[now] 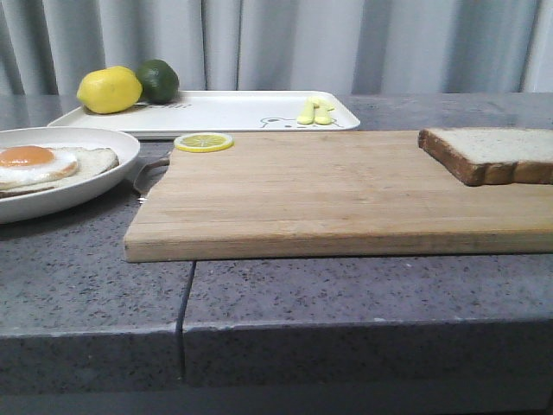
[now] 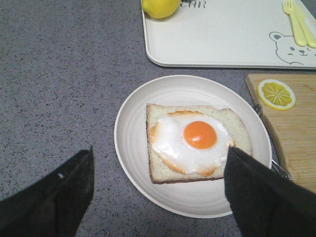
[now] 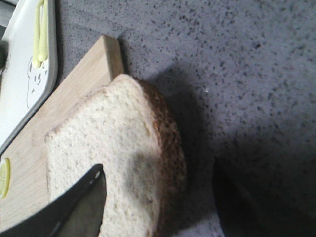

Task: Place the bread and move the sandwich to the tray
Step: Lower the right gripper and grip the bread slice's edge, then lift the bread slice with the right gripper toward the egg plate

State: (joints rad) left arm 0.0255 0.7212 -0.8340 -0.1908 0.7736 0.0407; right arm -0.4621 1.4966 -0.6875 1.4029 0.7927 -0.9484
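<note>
The grey speckled counter (image 1: 285, 294) is seen nearest in the front view, with a seam running through its front edge. On it, a wooden cutting board (image 1: 328, 194) is laid. The bread (image 1: 492, 154) is found flat at the board's far right end, its dark crust turned toward the camera. In the right wrist view, the right gripper (image 3: 163, 207) is held just above this slice, one finger (image 3: 79, 207) over the pale crumb and the other over the counter past the crust; the jaws are spread on either side of the crust edge, and whether contact is made cannot be told.

To the left of the board, a round white plate (image 1: 95, 177) is set on the counter. The sandwich (image 1: 47, 166) is seen on it as an open slice topped by a fried egg with an orange yolk. In the left wrist view, the left gripper (image 2: 158, 187) is held above the plate with its jaws spread wide, nothing between them.

A lemon slice (image 1: 204, 142) is placed at the board's far left corner. Behind the board, the tray (image 1: 225, 112) is laid, marked with a bear drawing. Yellow cutlery (image 1: 314, 111) is kept on it, and a lemon (image 1: 109, 89) and a lime (image 1: 158, 80) are seen at its left end. Grey curtains (image 1: 346, 43) are hung farthest back.
</note>
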